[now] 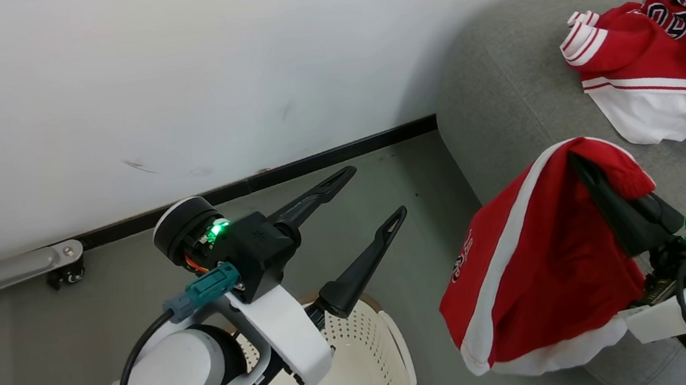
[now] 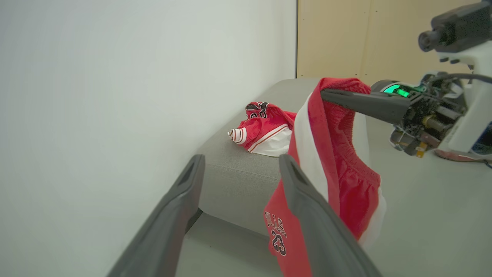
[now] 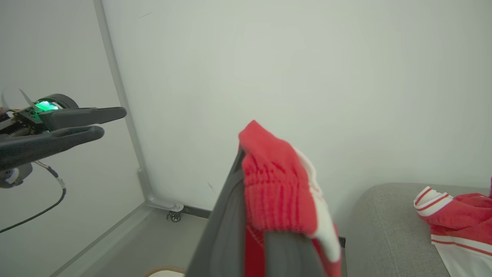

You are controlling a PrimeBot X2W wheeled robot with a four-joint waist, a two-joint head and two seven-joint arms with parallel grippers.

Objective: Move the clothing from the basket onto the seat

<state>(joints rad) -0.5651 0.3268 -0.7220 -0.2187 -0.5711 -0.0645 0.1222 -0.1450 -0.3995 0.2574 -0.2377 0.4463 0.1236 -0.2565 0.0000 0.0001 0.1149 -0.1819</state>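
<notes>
My right gripper (image 1: pixel 582 166) is shut on a red garment with white stripes (image 1: pixel 537 280), one piece of the clothing, which hangs from its fingers at the front corner of the grey seat (image 1: pixel 500 88). The same garment (image 2: pixel 338 165) shows dark lettering low down in the left wrist view, and drapes over my fingers (image 3: pixel 280 184) in the right wrist view. Another red-and-white piece (image 1: pixel 648 63) lies crumpled on the seat. My left gripper (image 1: pixel 376 195) stands open and empty above the cream basket (image 1: pixel 394 343), whose visible inside holds only a label.
A white wall (image 1: pixel 171 76) with a dark skirting strip runs behind. A metal frame foot with a small castor (image 1: pixel 64 269) sits at the left on the grey floor. A wooden panel (image 2: pixel 346 38) stands beyond the seat's far end.
</notes>
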